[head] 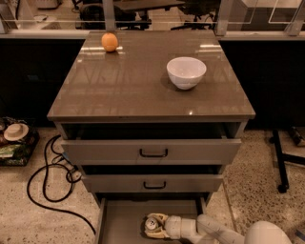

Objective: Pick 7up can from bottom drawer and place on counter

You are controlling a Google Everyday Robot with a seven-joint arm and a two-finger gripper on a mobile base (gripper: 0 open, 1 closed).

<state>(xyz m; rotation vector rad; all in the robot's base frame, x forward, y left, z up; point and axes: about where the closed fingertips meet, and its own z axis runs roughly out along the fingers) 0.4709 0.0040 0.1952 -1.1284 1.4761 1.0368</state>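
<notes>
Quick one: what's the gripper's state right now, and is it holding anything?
Gripper: closed on the 7up can, low inside the bottom drawer.

the gripper (156,227) sits low at the bottom edge. left of its jaws a black cable (28,183) loops over speckled terrazzo floor (257,190). right of them stands a black stand leg (279,162). far beyond, dark panels (28,76) run under a glass partition (57,16) with pale posts (108,9).

The silver-topped 7up can (152,223) stands upright in the open bottom drawer (123,225), clasped between the jaws, below the counter (138,90).
</notes>
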